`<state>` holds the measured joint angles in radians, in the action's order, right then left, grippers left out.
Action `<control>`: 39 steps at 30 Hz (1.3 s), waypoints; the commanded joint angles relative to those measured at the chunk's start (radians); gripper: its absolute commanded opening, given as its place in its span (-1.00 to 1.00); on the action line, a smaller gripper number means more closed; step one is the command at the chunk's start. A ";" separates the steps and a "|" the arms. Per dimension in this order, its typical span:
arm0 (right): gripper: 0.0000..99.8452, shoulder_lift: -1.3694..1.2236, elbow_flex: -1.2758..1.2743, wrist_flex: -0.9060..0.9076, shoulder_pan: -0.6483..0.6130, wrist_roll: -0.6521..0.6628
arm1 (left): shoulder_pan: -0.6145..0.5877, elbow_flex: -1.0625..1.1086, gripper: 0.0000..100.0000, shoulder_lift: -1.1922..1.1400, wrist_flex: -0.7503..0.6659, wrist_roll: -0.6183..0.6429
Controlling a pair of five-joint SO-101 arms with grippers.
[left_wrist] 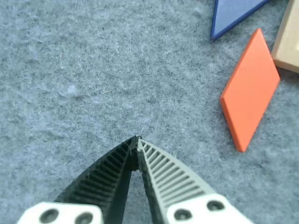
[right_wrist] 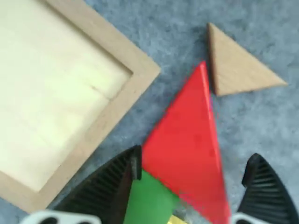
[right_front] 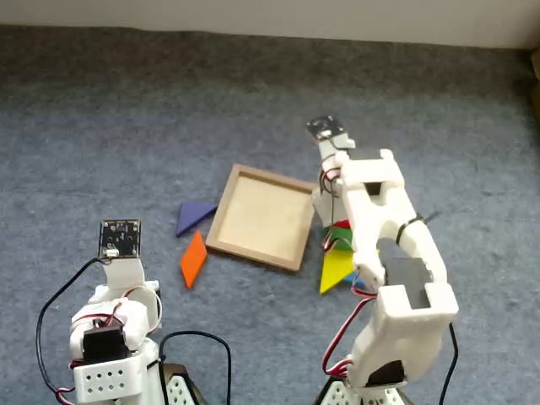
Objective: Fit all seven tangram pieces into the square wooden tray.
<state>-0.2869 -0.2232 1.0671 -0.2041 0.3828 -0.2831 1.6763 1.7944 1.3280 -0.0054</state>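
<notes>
Wooden tray (right_front: 261,218) (orange piece (right_front: 193,258) just outside)

Left arm (right_front: 114,325) folded back low by its base, left gripper (left_wrist: 136,143) pointed down, fingertips pressed together. Right arm (right_front: 384,228) stretched well forward past the left, right gripper (right_wrist: 194,161) pointed down, jaws spread wide apart.

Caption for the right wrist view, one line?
Open right gripper straddles the red triangle beside the empty wooden tray.

High: fixed, far, steeply down over grey carpeted tabletop (right_front: 126,110). Wrists: close, down past own jaws. Shared with high: orange parallelogram piece (left_wrist: 250,91) beyond left jaws, square wooden tray (right_wrist: 56,84) beside right jaws.
</notes>
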 commanded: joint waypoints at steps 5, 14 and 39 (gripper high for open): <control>-0.32 -0.068 0.016 -0.008 -0.012 0.006 | -0.007 0.019 -0.99 0.027 0.005 -0.003; -0.37 -0.070 0.016 -0.008 0.001 0.008 | -0.007 0.019 -0.99 0.027 0.005 -0.003; -0.44 -0.070 0.179 0.196 0.008 0.009 | -0.007 0.019 -0.99 0.027 0.005 -0.003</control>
<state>-0.3636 -0.1174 1.2252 -0.1964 0.3859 -0.2831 1.6763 1.7944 1.3280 -0.0054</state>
